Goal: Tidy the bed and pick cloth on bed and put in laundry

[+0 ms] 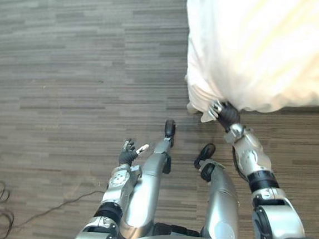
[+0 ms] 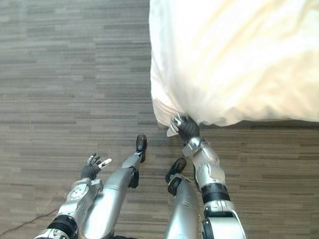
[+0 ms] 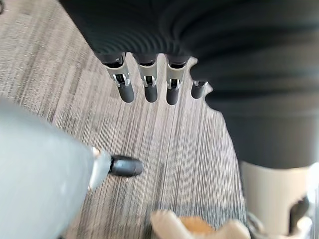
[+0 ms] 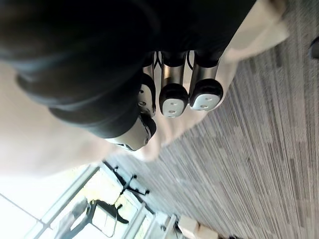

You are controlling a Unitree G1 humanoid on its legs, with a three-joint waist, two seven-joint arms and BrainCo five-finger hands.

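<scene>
The white bed cover (image 1: pixel 266 50) is seen spread over the bed at the upper right, with its near corner bunched at the bed's edge above the grey striped floor (image 1: pixel 69 61). That corner is gripped by the right hand (image 1: pixel 225 114), whose fingers (image 4: pixel 172 97) are curled tight into the pale cloth. The left hand (image 1: pixel 127 155) is held low over the floor, well apart from the cover, its fingers (image 3: pixel 148 84) straight and apart from the thumb, with nothing grasped.
</scene>
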